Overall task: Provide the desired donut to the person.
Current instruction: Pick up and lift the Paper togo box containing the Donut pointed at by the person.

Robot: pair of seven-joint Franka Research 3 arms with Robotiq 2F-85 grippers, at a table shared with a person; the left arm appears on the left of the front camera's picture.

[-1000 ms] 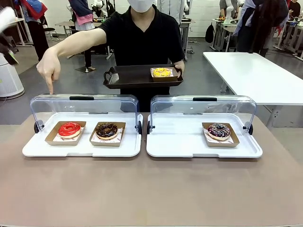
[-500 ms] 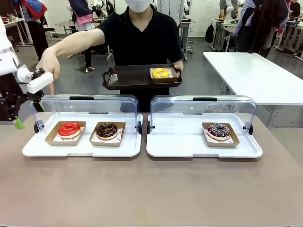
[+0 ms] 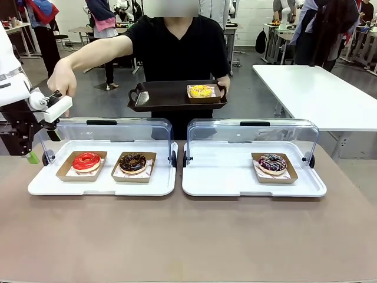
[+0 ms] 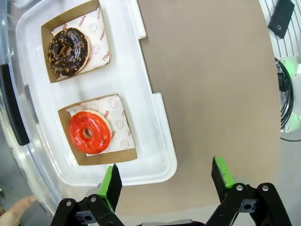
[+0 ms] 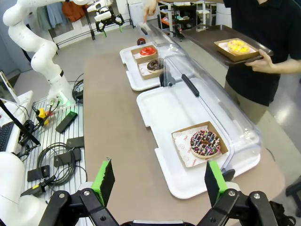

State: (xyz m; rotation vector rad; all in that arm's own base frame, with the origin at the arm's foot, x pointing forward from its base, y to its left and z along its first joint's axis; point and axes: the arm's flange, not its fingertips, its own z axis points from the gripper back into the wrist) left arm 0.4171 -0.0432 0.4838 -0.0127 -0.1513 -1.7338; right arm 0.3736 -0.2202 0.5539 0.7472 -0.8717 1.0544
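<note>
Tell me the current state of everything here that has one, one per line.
Left gripper: jaws open, empty.
Right gripper: jaws open, empty.
Left case lid: raised.
Right case lid: raised.
Red donut: in its paper tray.
Chocolate donut: in its paper tray.
Sprinkled donut: in its paper tray.
Yellow donut: on the held black tray.

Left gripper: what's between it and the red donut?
Left wrist view: just the white tray's rim and the brown card boat's wall lie between the open left gripper and the red donut.
</note>
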